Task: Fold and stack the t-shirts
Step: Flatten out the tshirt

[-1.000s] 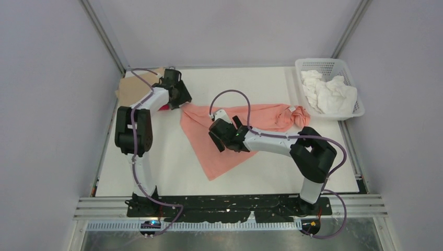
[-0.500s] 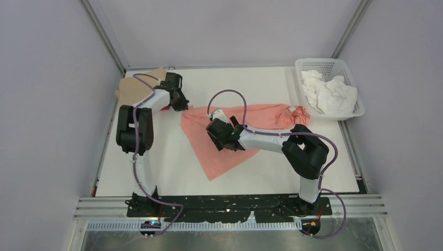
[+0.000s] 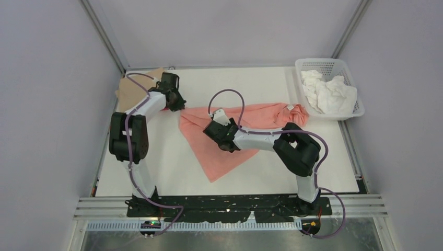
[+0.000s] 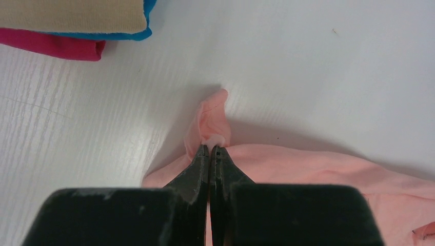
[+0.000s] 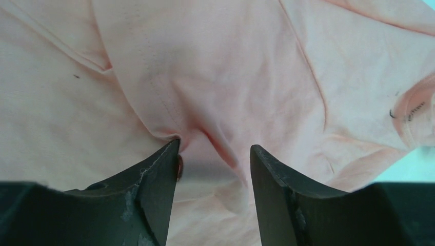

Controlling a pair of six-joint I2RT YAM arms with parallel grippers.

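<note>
A large salmon-pink t-shirt (image 3: 261, 116) lies spread across the middle of the table. My left gripper (image 3: 179, 106) is shut on its far-left corner, and in the left wrist view a small pink tuft (image 4: 211, 120) pokes out past the pinched tips (image 4: 211, 148). My right gripper (image 3: 213, 130) presses down on the shirt's left half, jaws apart, with a raised fold of pink cloth (image 5: 220, 66) between the fingers (image 5: 215, 148). At the back left corner is a stack of folded t-shirts: tan (image 4: 72, 15) on top, then blue (image 4: 128, 36), then magenta (image 4: 51, 46).
A white lattice basket (image 3: 308, 65) holding crumpled white cloths (image 3: 329, 94) stands at the back right, close to the shirt's bunched right end (image 3: 298, 112). Grey walls and metal frame posts close in the table on three sides.
My left gripper has shut on the shirt's left corner. My right gripper has slid a little left on the shirt, and its jaws have narrowed around a fold.
</note>
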